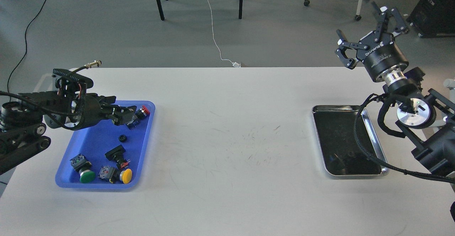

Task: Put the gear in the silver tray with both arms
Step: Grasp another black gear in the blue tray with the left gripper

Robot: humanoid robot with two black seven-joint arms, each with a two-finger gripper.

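The right gripper [369,30] is raised above the far right corner of the worktop [227,150], its two fingers [383,20] spread wide apart with nothing between them, pointing up and away toward the floor beyond. The left gripper [122,117] reaches low over the far end of the blue tray [103,147]; it is dark and seen against other dark parts, so whether its fingers are apart or closed, or have hold of anything, cannot be told. Just beside its tip lies a red push-button [144,111] near the tray's far right corner. A small black gear [123,138] lies alone on the blue floor, a little nearer than the left gripper and apart from it. Nearer still in the same tray sit a black switch block [116,154], a green push-button [85,173] and a yellow push-button [125,175] with a small grey block [106,172] between them. The silver tray [373,136] rests on the right side of the worktop, well apart from the blue tray, its dark floor reflective and bare of parts; a black cable [369,154] from the right arm crosses above it.
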